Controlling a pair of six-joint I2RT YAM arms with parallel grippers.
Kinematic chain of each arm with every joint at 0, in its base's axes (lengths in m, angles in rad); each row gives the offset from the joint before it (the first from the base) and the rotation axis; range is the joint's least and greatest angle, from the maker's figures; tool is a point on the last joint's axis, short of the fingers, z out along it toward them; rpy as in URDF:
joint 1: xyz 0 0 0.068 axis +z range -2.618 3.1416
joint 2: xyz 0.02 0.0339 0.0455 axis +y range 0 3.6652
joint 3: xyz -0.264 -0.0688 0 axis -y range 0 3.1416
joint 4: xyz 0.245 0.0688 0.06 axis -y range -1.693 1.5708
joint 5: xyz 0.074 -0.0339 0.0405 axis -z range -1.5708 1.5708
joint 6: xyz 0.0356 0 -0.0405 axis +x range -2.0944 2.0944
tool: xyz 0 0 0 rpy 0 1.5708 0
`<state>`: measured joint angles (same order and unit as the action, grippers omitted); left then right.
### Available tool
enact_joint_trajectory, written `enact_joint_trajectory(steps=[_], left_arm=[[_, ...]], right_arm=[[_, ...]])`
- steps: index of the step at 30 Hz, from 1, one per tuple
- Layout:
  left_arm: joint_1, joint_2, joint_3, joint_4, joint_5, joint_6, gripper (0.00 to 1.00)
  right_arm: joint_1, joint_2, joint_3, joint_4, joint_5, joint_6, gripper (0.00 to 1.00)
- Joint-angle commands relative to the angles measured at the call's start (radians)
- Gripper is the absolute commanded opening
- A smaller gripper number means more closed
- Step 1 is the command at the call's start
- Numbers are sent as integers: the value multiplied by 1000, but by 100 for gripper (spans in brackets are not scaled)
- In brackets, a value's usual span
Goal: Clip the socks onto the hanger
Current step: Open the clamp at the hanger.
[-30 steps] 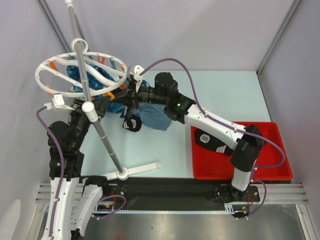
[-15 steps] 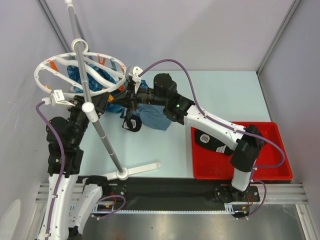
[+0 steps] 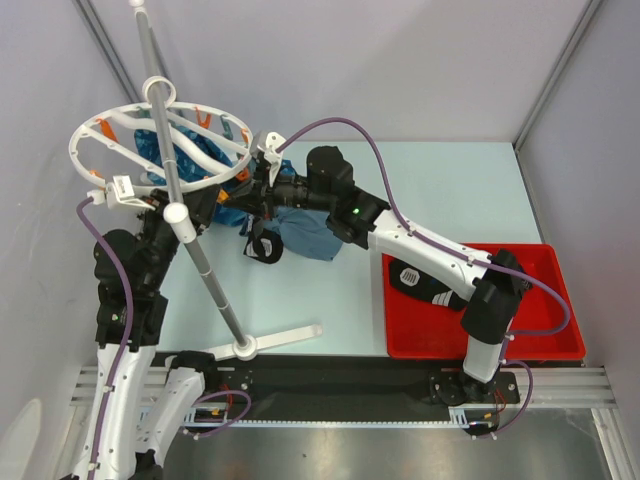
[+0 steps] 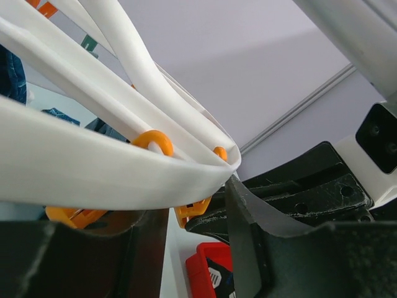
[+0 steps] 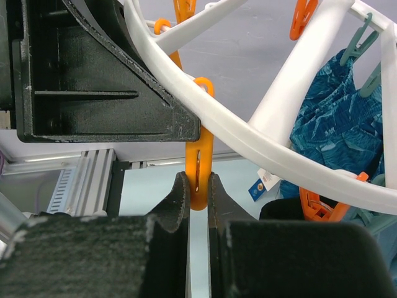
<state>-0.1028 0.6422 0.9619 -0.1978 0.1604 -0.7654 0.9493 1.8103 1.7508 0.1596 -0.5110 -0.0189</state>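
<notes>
A: From where is the whole scene viewed?
B: From high above and behind the arms, aimed down at the table [image 3: 350, 290] and hanger [image 3: 73, 150].
A: And the wrist views?
B: Both are held very close to the hanger's rim, which is shared by all three. The left is tilted upward beneath it, and the right is aimed at an orange clip [image 5: 200, 180].

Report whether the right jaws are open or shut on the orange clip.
Shut on it: in the right wrist view both jaws press the sides of the orange clip hanging from the white hanger ring.
</notes>
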Motion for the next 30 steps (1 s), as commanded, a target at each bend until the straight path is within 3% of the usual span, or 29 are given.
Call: enact_joint_trajectory(steps=[1, 5, 10, 19, 30], left_arm=[[-9, 17, 44, -2, 4, 32, 44], [-9, 10, 43, -15, -1, 46, 50], [-9, 4, 47, -23, -4, 64, 49], [-9, 14, 49, -32, 7, 81, 39], [-9, 36, 51, -23, 8, 66, 48]], right_arm=[[13, 9, 55, 8, -15, -7, 0], [14, 11, 56, 6, -17, -9, 0], [16, 21, 67, -5, -21, -13, 0], [22, 21, 70, -8, -17, -18, 0], [32, 24, 75, -17, -20, -33, 0]])
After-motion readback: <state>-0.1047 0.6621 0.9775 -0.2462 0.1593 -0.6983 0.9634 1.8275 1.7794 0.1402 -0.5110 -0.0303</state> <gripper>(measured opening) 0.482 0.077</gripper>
